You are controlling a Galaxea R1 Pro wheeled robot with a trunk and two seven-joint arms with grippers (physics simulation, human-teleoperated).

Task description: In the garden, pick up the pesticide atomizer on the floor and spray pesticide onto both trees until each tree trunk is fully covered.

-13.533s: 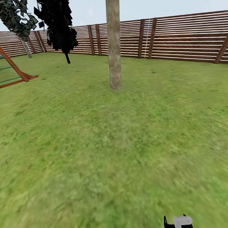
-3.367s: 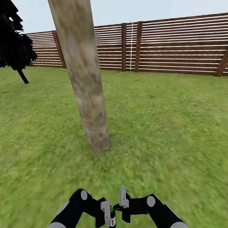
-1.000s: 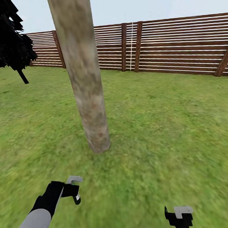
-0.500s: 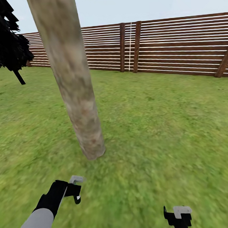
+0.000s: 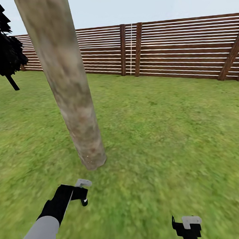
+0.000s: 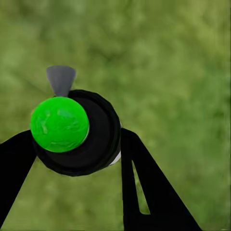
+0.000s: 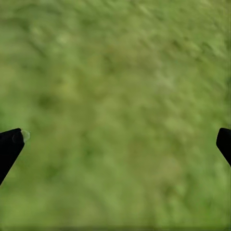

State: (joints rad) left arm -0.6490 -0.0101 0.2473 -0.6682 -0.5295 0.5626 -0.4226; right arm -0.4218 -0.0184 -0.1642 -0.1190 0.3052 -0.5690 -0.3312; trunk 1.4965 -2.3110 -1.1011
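Note:
One tree's trunk [image 5: 74,101], a thick pale mottled column, rises from the garden lawn [image 5: 162,131] just ahead and left of centre. My left gripper [image 5: 83,196] hovers low over the grass in front of the trunk's base, shut on the pesticide atomizer [image 5: 85,201]. In the left wrist view the atomizer [image 6: 98,139] is a black bottle with a bright green cap and a grey nozzle, clamped between the black fingers [image 6: 144,187]. My right gripper [image 5: 186,228] hangs at the lower right, open over bare grass [image 7: 115,115].
A brown slatted fence [image 5: 186,48] closes the lawn behind the trunk. A black cypress-like tree [image 5: 2,49] with a thin dark stem stands at the far left. Open grass stretches to the right of the trunk.
The view has shifted, so the trunk now looks nearer and further left. After both grippers met at the centre, the left carried the atomizer out left and the right drew back.

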